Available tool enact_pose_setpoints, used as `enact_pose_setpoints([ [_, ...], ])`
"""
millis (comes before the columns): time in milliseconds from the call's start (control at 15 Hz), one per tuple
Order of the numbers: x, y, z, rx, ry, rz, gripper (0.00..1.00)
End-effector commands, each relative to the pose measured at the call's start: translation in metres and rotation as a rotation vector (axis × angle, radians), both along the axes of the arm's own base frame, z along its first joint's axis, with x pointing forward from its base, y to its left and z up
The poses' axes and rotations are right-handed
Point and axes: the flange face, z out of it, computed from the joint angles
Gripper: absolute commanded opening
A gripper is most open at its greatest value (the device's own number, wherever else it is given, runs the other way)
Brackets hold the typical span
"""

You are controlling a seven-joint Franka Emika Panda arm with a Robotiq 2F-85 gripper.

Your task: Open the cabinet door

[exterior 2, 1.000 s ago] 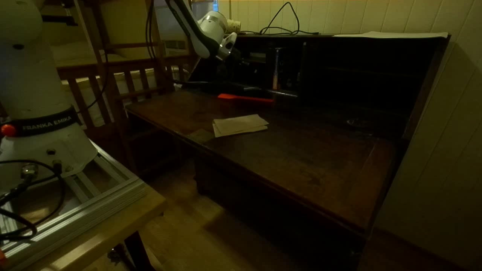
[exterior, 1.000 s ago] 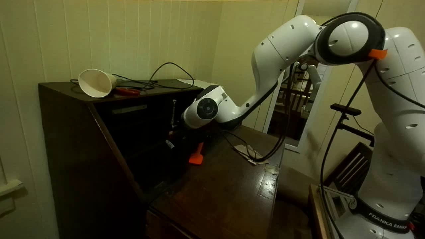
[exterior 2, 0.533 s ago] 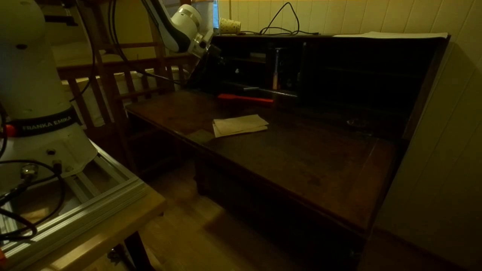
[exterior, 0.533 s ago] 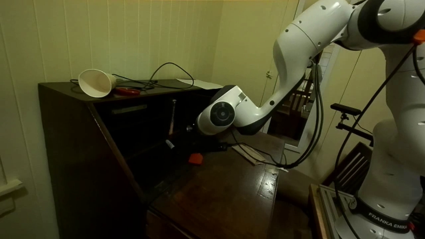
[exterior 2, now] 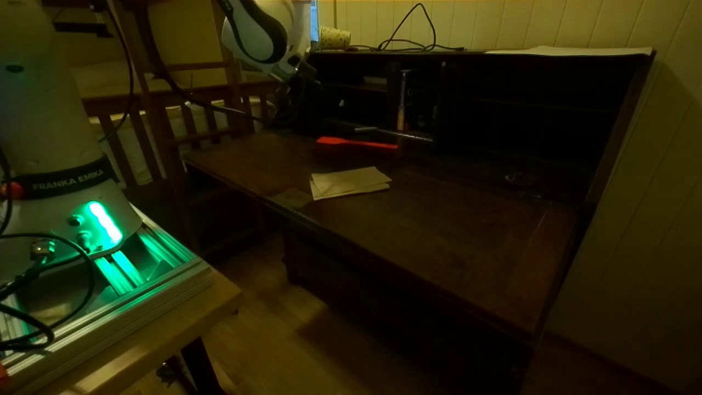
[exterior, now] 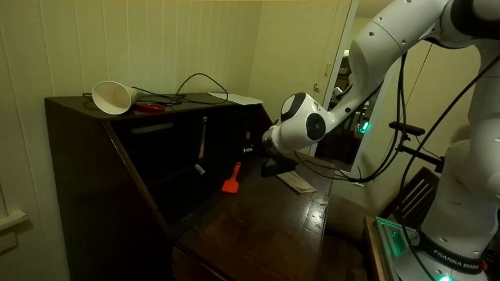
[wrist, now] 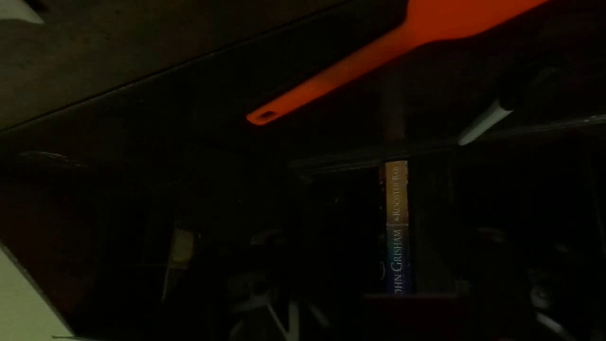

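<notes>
The cabinet [exterior: 93, 187], dark brown and slant-sided, takes up the left of an exterior view; its lowered front [exterior: 265, 234] lies flat toward the right, and the compartments [exterior 2: 521, 120] behind it are exposed in deep shadow. At the right the white robot arm [exterior: 375, 58] rises, then bends left and down toward the cabinet. A tall mirror [exterior: 336, 150] is on the far side, behind the arm. On the cabinet's top, at its far end, lies a white sheet [exterior: 238, 98], and a black cable [exterior: 200, 74] loops up left of it. The black gripper [exterior: 252, 143] is at the arm's end, above the far part of the lowered front and near the compartments; its jaws stand fairly wide, with nothing held between them. Folded paper [exterior 2: 351, 182] rests on the lowered front, and an orange spatula [exterior: 230, 186] lies between it and the compartments. In the wrist view a book [wrist: 397, 227] shows its spine, lettered "Rooster Bar". On the near left of the cabinet's top a paper cup [exterior: 113, 97] lies on its side, a red object [exterior: 149, 107] just to its right. Low on the arm a green light [exterior 2: 104, 222] glows.
</notes>
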Motion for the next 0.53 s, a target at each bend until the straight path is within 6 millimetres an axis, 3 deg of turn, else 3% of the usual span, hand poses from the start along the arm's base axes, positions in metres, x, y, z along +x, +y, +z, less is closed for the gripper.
enact_pose_setpoints([
  [0,-0.024,-0.034,0.038,0.013,0.019,0.156,0.99],
  [133,-0.025,-0.061,0.057,0.062,-0.009,0.149,1.00],
  [200,-0.021,-0.045,0.038,0.027,0.013,0.143,1.00],
  [333,-0.022,-0.055,0.046,0.030,0.005,0.131,1.00],
  [467,-0.021,-0.049,0.041,0.030,0.012,0.142,1.00],
])
